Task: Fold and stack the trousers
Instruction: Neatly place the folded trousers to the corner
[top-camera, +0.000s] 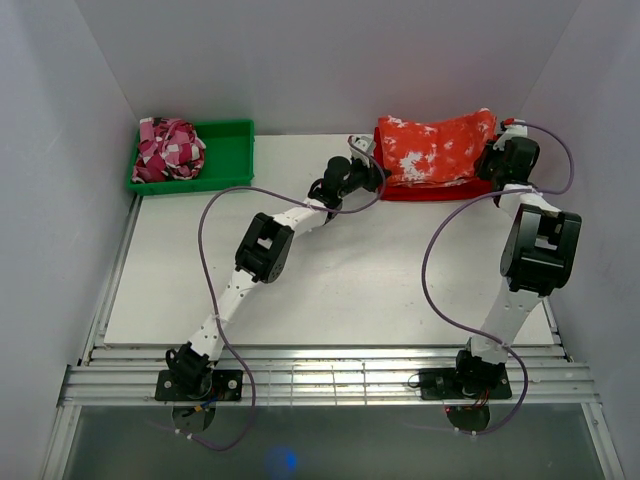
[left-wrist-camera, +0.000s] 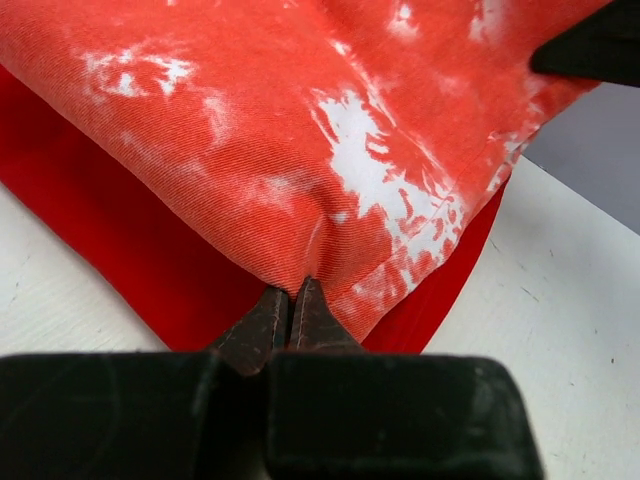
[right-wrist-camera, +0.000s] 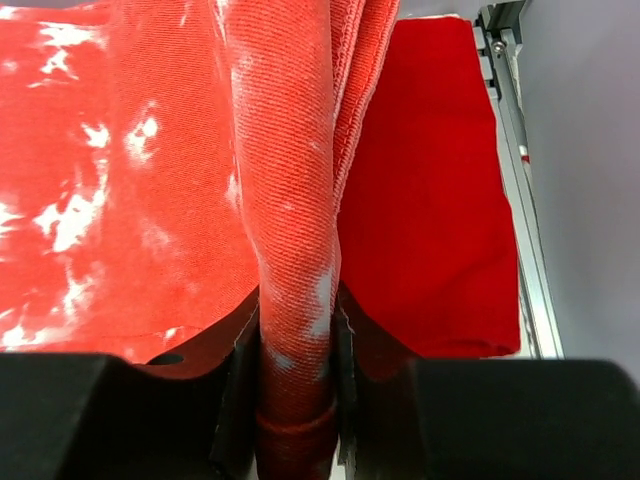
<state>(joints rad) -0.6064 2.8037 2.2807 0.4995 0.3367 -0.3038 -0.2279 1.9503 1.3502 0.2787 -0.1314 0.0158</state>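
The folded pair of orange-red, white-splotched cloth trousers (top-camera: 435, 148) hung slung between two black two-finger grippers at the far right of the white table (top-camera: 330, 270), directly over a plain solid-red folded cloth (top-camera: 430, 192); the left gripper (left-wrist-camera: 290, 300) was pinched fully closed on a thin corner of the hem, while the right gripper (right-wrist-camera: 295, 370) clamped a thick rolled fold between narrowly parted jaws (the bulk of cloth held them apart); gripping both ends appeared meant to keep the bundle's folds together and level for setting it on the red cloth as a stack; the middle dipped toward that cloth, suggesting the placing was nearly done; a green plastic tray (top-camera: 235, 150) holding a crumpled pink-and-white cloth (top-camera: 168, 148) sat well apart at the far left.
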